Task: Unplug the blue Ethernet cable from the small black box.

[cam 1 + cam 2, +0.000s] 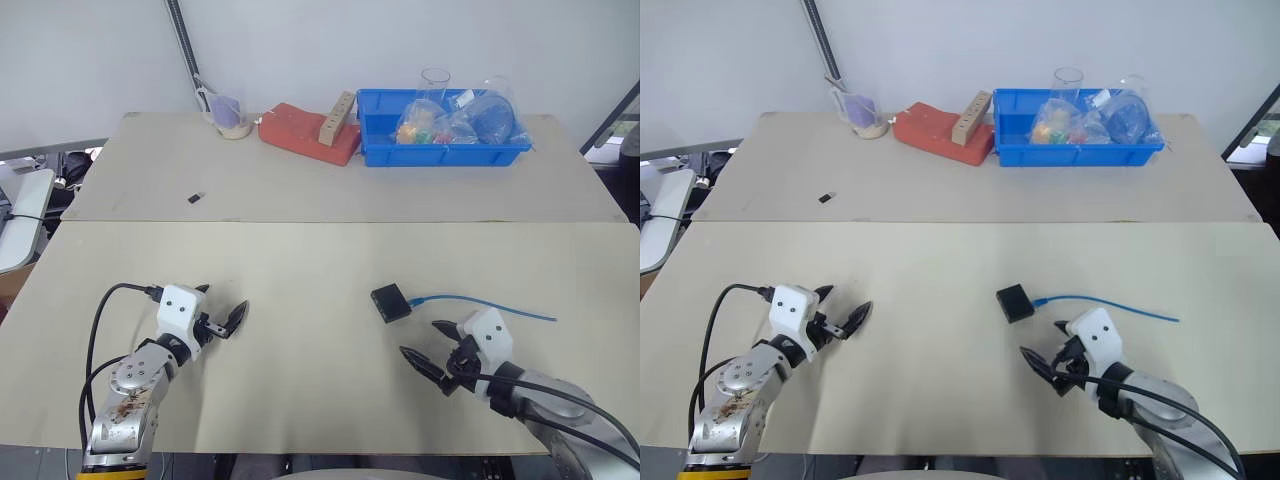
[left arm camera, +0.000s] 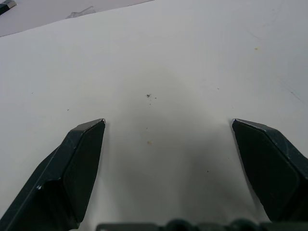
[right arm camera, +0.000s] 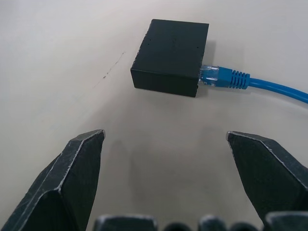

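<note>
The left gripper (image 1: 222, 308) hung with fingers spread wide over bare table (image 1: 300, 400). At about 3 o'clock from it lay the small black box (image 1: 391, 302), matte, flat and squarish, the blue Ethernet cable (image 1: 490, 303) plugged into its side, trailing toward 3 o'clock. Near the box, at its 5 o'clock, the right gripper (image 1: 428, 345) gaped empty.

Seeing matte-black squarish small box (image 3: 172, 56), no markings. Thin bright-blue Ethernet cable (image 1: 490, 304), plug (image 3: 210, 76) clear/translucent with blue strain boot. Beige matte tabletop (image 1: 300, 380), few tiny dark specks. Both grippers: black fingers, white housings – left gripper (image 1: 222, 311), right gripper (image 1: 432, 345). At back I see solid blue plastic bin (image 1: 380, 140), red flat pad (image 1: 300, 132), tan wooden block (image 1: 337, 118), tiny black chip (image 1: 196, 197).
</note>
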`<control>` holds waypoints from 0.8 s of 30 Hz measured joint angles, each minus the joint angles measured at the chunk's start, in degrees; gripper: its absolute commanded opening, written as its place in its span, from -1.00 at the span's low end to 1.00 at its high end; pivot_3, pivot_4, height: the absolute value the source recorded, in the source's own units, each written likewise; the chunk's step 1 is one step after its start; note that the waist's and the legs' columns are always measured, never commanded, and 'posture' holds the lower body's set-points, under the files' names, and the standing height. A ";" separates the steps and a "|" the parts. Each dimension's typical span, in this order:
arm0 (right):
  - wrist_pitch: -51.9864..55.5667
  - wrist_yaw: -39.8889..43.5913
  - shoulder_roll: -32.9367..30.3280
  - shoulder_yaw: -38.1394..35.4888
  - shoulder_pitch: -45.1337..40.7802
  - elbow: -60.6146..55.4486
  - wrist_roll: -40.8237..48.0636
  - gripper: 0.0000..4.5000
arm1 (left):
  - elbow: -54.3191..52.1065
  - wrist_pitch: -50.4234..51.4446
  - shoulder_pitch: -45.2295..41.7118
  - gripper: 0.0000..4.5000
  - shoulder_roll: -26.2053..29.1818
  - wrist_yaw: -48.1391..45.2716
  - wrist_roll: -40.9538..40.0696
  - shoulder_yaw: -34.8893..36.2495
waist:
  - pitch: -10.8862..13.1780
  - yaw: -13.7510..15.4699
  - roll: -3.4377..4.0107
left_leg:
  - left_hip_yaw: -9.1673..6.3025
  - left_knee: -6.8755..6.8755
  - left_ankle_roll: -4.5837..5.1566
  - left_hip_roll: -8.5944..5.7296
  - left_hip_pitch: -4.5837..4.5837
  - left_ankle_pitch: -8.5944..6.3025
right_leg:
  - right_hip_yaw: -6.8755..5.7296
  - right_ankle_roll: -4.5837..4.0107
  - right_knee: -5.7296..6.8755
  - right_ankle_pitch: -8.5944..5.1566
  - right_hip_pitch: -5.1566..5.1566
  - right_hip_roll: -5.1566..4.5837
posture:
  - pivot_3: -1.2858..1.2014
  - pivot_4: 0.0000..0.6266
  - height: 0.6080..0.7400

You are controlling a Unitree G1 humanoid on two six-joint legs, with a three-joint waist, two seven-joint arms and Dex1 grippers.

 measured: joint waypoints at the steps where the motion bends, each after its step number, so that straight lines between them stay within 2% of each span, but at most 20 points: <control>1: 0.00 0.00 0.00 0.00 0.00 0.00 0.00 1.00 | 0.00 0.00 0.00 0.99 0.00 0.00 0.00 0.00 | 0.00 0.00 0.00 | 0.00 0.00 0.00 0.00 0.00 0.00 | 0.00 0.00 0.00 0.00 0.00 0.00 | 0.03 -0.52 1.00; 7: 0.90 1.49 -2.74 -0.26 -3.36 -0.05 1.02 1.00 | -1.40 0.06 1.84 0.99 -1.61 1.59 -0.27 -0.03 | -0.01 -0.05 0.02 | -0.13 0.01 0.01 0.00 0.19 -0.01 | -0.10 0.00 -0.11 0.00 0.33 0.00 | 0.03 -0.52 1.00; 10: 1.34 4.93 -6.30 -1.41 -3.29 -0.05 2.64 1.00 | -3.33 2.74 2.30 0.99 -1.08 -1.77 -5.09 0.14 | 0.03 0.24 0.02 | -0.20 0.06 0.00 -0.02 0.11 -0.01 | -0.16 0.00 -0.14 0.00 0.34 -0.01 | 0.03 -0.52 1.00; 14: 1.13 15.73 -16.05 -6.95 -4.98 0.92 6.91 1.00 | -10.73 6.67 -0.46 0.99 8.59 -12.41 -10.85 -1.24 | 0.07 0.23 0.00 | -0.26 0.17 0.01 -0.06 0.15 -0.01 | -0.25 0.00 -0.25 -0.01 0.49 0.01 | 0.03 -0.52 1.00; 16: -0.40 21.60 -20.30 -7.13 -9.59 5.17 7.81 1.00 | -13.84 8.46 -3.85 0.99 12.76 -17.62 -13.88 -2.98 | 0.11 0.03 0.05 | -0.24 0.17 0.01 -0.12 0.21 -0.01 | -0.25 0.00 -0.31 -0.01 0.56 0.02 | 0.03 -0.52 1.00; 19: -5.38 28.83 -23.50 -5.38 -18.60 14.12 6.58 1.00 | -16.63 9.36 -9.45 0.99 15.80 -23.80 -16.69 -6.84 | 0.12 -0.16 0.12 | -0.23 0.17 0.07 -0.12 0.21 -0.04 | -0.25 0.00 -0.40 -0.01 0.58 0.05 | 0.03 -0.52 1.00; 24: -17.57 40.80 -22.77 6.41 -36.04 35.58 -1.28 1.00 | -15.40 7.90 -18.33 0.99 16.83 -30.49 -16.73 -12.37 | 0.31 -0.32 0.20 | -0.17 0.22 0.10 -0.10 0.19 -0.04 | -0.21 -0.02 -0.43 0.00 0.55 0.12 | 0.03 -0.52 1.00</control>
